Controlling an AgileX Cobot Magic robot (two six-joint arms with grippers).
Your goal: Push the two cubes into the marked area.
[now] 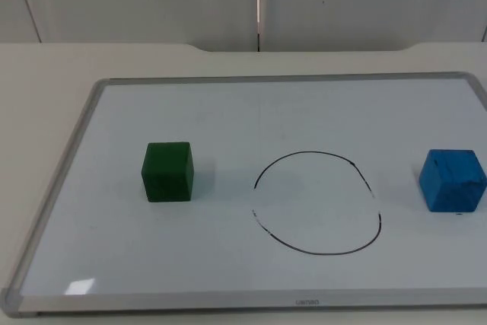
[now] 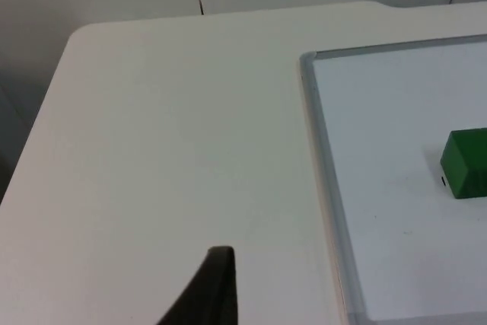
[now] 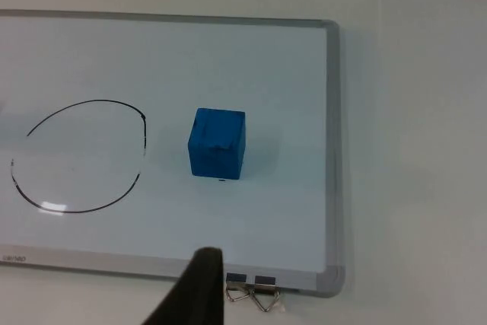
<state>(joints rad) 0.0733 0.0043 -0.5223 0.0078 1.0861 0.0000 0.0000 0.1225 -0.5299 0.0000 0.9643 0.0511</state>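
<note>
Green cube cut off edgewise

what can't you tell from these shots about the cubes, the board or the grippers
- Left gripper: one fingertip in the left wrist view; open or shut unknown.
- Right gripper: likewise, right wrist view.
- Green cube: cut off by the left wrist view's edge.
- Whiteboard print at its near frame: too small.

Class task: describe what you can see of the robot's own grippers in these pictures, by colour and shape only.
Little of them shows. The left gripper's fingertip is a black, matte, tapering blade with a blunt squared tip, seen over the white table. The right gripper's fingertip looks the same: black, plain, narrowing to a blunt tip. No markings are visible on either.
</note>
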